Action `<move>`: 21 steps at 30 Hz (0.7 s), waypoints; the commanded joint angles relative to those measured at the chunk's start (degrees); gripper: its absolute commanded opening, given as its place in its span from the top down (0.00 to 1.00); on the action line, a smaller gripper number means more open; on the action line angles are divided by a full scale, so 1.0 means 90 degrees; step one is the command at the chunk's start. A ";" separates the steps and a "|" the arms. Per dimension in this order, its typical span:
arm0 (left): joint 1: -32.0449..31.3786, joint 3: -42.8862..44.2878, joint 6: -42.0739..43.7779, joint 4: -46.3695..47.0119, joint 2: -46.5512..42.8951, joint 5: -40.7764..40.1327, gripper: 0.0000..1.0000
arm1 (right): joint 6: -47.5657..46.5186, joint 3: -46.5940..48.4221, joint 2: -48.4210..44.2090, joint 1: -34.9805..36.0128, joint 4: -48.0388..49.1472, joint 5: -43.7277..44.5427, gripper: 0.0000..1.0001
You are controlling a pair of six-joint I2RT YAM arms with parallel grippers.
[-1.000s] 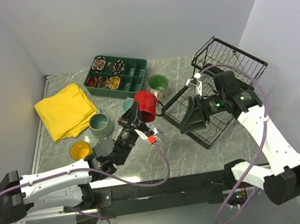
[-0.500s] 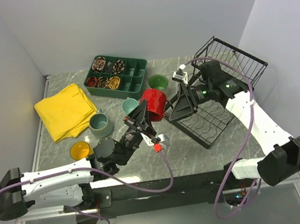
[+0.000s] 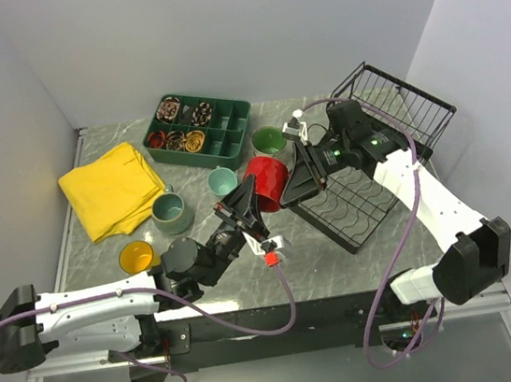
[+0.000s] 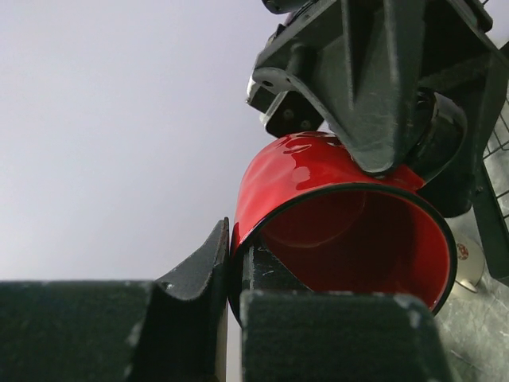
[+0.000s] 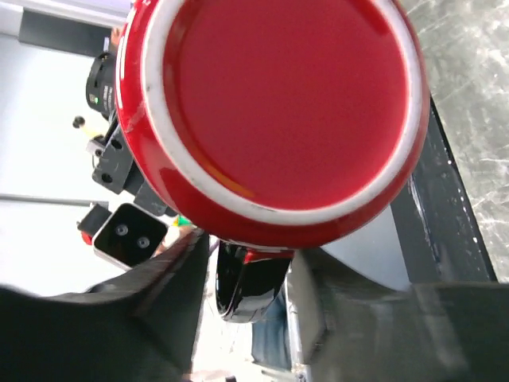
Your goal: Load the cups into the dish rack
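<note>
Glossy red ceramic mug hangs at nine o'clock of the black wire dish rack, left claw pinching its rim. Right claw straddles the handle, grip unclear. Probably rigid, slippery, breakable: the handle holds best.

The marbled table bears a cloth, a green tray (partly filled), a yellow mug, grey-green mug, teal mug, cream mug and the rack.
</note>
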 commanded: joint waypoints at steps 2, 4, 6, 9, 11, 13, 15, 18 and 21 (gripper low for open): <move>-0.0158 0.0400 0.0091 0.0597 -0.0186 0.0276 0.99 | 0.0126 0.0210 -0.0085 0.0158 0.0303 -0.0305 0.64; -0.0158 0.0429 0.0100 0.0558 -0.0176 0.0315 0.99 | 0.0165 0.0181 -0.0124 0.0226 0.0362 -0.0383 0.67; -0.0187 0.0449 0.0130 0.0529 -0.0176 0.0334 0.99 | 0.0233 0.0142 -0.0163 0.0275 0.0430 -0.0422 0.72; -0.0187 0.0517 0.0149 0.0489 -0.0156 0.0373 0.99 | 0.0360 0.0054 -0.0251 0.0304 0.0615 -0.0510 0.83; -0.0206 0.0537 0.0159 0.0460 -0.0147 0.0373 0.99 | 0.0419 -0.0024 -0.0290 0.0314 0.0800 -0.0588 1.00; -0.0216 0.0557 0.0140 0.0538 -0.0127 0.0354 0.98 | 0.0478 -0.0073 -0.0397 0.0314 0.0899 -0.0608 1.00; -0.0245 0.0557 0.0071 0.0558 -0.0117 0.0315 0.88 | 0.0410 -0.0073 -0.0514 0.0314 0.0948 -0.0608 1.00; -0.0314 0.0518 -0.0046 0.0509 -0.0147 0.0256 0.69 | 0.0341 -0.0054 -0.0632 0.0226 0.0987 -0.0539 1.00; -0.0460 0.0420 -0.0163 0.0431 -0.0195 0.0140 0.54 | 0.0196 0.0034 -0.0681 0.0080 0.0919 -0.0588 1.00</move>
